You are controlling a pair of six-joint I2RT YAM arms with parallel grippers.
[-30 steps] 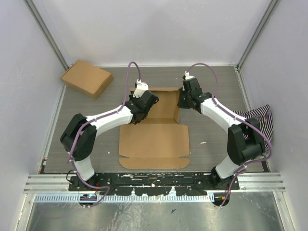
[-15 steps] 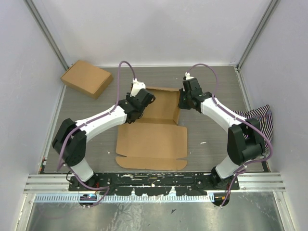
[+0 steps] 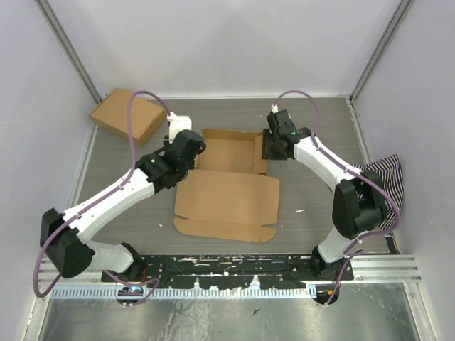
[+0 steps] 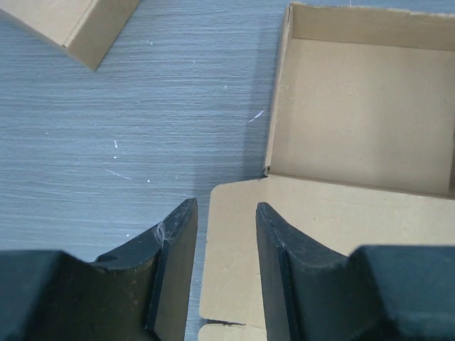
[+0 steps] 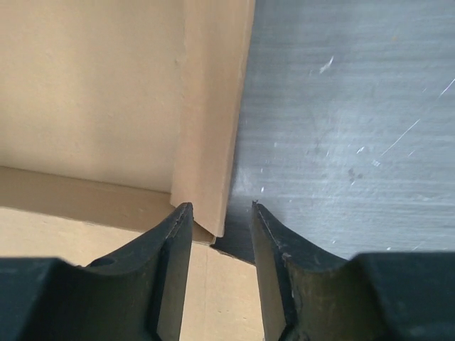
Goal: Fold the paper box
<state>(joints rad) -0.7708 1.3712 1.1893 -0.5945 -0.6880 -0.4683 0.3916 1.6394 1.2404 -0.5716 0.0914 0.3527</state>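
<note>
The paper box (image 3: 229, 186) lies mid-table: a shallow tray with raised walls at the back and a flat lid panel toward me. My left gripper (image 3: 186, 145) is open and empty, hovering above the lid panel's left edge (image 4: 227, 256), just left of the tray's left wall (image 4: 279, 92). My right gripper (image 3: 270, 148) is open, its fingers astride the near end of the tray's right wall (image 5: 210, 128), which stands upright; I cannot tell whether the pads touch it.
A finished brown cardboard box (image 3: 128, 116) sits at the back left, its corner showing in the left wrist view (image 4: 71, 25). A striped cloth (image 3: 384, 177) lies at the right edge. Grey table surface surrounds the box.
My left arm has swung left and up off the tray's left wall. The box has shifted slightly. The right gripper has stayed at the right wall.
</note>
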